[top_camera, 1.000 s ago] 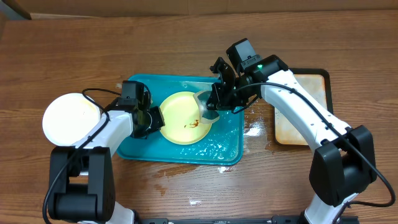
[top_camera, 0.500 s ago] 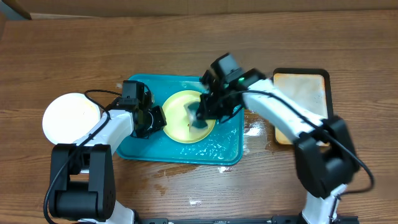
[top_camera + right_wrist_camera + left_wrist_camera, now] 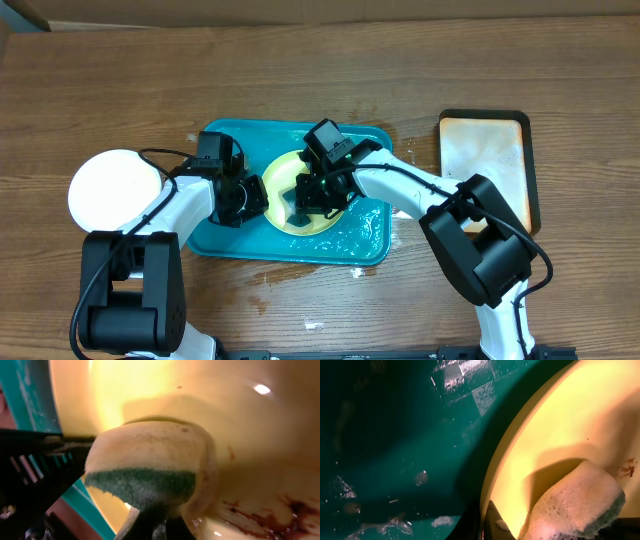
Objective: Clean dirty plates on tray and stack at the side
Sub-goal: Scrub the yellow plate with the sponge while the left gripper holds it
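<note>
You've got a pale yellow plate point(image 3: 283, 172) with a red-brown sauce smear point(image 3: 270, 519); tray point(image 3: 345, 240) is teal. Your sponge point(image 3: 150, 455) is cream with a dark green scrub layer. Second plate point(image 3: 115, 190) plain white; table point(image 3: 300, 80) brown wood grain; side tray point(image 3: 485, 160) beige, rusty blotches, black rim.

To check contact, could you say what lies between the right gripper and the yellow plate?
A sponge, gripped and set against the yellow plate, as the right wrist view shows.

The left arm point(image 3: 185, 205) is angling in from its own side with the left gripper point(image 3: 252, 197) clamping the rim of the pale yellow plate point(image 3: 283, 168), while the right arm point(image 3: 400, 183) is bending across, the right gripper point(image 3: 303, 207) pointing down and pinching a sponge point(image 3: 150, 467).
</note>
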Robot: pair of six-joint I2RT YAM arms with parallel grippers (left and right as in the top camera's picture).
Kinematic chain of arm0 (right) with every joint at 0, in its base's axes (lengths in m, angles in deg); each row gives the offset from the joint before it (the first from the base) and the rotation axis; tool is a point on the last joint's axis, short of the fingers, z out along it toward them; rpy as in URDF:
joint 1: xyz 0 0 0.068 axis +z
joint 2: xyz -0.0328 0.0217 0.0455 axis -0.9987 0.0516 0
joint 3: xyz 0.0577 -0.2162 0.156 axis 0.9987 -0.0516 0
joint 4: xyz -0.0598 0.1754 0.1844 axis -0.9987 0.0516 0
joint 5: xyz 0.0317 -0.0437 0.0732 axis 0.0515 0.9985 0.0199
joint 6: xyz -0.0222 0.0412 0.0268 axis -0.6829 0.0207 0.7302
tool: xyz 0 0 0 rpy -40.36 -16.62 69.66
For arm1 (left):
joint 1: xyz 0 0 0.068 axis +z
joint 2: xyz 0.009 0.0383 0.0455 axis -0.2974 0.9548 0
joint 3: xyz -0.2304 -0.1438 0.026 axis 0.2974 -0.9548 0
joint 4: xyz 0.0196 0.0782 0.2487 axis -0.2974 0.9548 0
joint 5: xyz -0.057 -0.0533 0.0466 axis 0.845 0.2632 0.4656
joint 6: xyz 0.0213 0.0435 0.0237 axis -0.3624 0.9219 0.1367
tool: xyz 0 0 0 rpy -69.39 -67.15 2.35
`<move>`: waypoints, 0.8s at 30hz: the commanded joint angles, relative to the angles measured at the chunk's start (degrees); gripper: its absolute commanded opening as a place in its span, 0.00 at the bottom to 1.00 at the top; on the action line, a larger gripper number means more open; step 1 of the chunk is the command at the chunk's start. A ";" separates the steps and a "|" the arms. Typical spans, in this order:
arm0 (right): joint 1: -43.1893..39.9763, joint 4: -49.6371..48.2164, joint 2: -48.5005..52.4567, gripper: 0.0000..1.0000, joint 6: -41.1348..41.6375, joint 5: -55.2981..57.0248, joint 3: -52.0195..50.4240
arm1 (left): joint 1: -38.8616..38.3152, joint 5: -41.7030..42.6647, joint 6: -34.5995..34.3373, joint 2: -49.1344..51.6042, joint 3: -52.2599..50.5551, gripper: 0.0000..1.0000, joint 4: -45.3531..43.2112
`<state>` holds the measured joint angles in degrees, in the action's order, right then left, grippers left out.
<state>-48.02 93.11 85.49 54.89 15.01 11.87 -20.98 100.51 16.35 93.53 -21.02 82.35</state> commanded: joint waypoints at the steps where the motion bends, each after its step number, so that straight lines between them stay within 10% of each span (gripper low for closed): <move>1: -0.55 1.57 0.79 0.04 2.78 9.20 0.26 | -0.48 -2.40 -0.50 2.71 -1.38 0.04 1.97; 17: -3.89 18.27 0.79 0.04 7.21 43.43 0.59 | -0.48 -3.91 0.98 2.71 -1.40 0.04 4.96; 24: -2.43 9.46 0.68 0.04 -9.44 14.45 5.03 | -0.48 -3.91 2.08 2.71 -1.40 0.04 5.64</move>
<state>-50.10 104.92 83.41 53.49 39.01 15.17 -21.70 102.35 16.39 93.86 -20.80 86.94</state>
